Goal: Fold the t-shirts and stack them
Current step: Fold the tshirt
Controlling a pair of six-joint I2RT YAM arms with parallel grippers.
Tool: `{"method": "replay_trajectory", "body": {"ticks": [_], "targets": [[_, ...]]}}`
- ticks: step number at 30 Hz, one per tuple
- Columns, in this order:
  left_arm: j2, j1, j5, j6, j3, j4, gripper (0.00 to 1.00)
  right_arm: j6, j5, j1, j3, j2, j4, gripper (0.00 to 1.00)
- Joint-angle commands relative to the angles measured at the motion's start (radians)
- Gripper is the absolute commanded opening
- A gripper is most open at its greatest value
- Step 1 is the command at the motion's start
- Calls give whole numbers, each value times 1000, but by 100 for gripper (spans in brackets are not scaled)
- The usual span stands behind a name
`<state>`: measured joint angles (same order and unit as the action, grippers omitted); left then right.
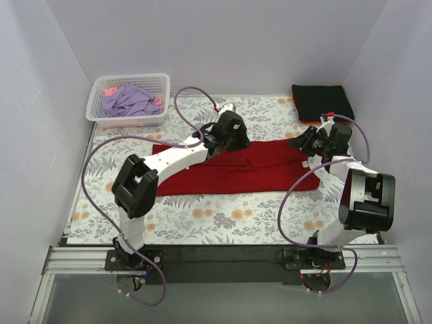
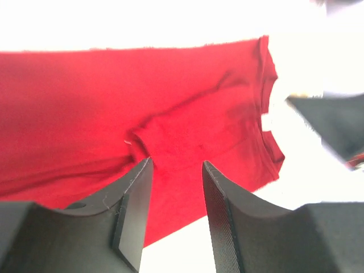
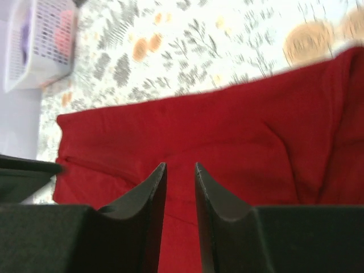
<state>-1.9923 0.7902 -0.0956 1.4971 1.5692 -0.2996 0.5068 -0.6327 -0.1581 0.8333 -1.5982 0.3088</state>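
Deep-red t-shirt [image 1: 229, 177] lay across the middle of the bench [image 1: 223, 217] as a long band folded lengthwise, its collar end to the right. It was soft, thin cotton, so I judged it light and limp. It would sag and drag rather than hold a shape, and a pinch in the middle would only bunch it. The doubled edges and the corners at each end of the band looked like the best places to take hold, with both layers caught at once. The bench's floral cloth was also fabric, and a low pinch could have lifted it along with the shirt.

The white lattice basket [image 1: 131, 120] sat at the far left corner, well apart, holding crumpled lavender tees [image 1: 128, 101] and a bit of pink. At the far right corner a folded black tee [image 1: 322, 101] rested on an orange-red one [image 1: 309, 122], near the collar end, so a fold swung that way could have brushed the stack.

The left gripper [image 2: 176, 165] hung over the shirt's far edge with its fingers apart and nothing between them. The right gripper [image 3: 180, 166] was at the collar end with only a narrow gap. It pinched no cloth.
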Motion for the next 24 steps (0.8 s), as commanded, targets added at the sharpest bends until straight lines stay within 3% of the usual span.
{"method": "replay_trajectory", "body": {"ticks": [1, 6, 13, 19, 24], "targets": [[127, -31, -196, -188, -52, -94, 40, -34, 108, 23, -83, 47, -129, 33], [124, -126, -225, -232, -116, -157, 41, -30, 226, 80, -198, 144, -155, 36], [21, -247, -214, -210, -129, -196, 39, -30, 306, 147, -266, 155, -197, 37], [-65, -253, -201, -173, -93, -312, 38, -59, 330, 150, -182, 35, -200, 37], [33, -253, -100, -114, -265, -361, 38, -106, 280, 154, -30, -149, -206, 37]]}}
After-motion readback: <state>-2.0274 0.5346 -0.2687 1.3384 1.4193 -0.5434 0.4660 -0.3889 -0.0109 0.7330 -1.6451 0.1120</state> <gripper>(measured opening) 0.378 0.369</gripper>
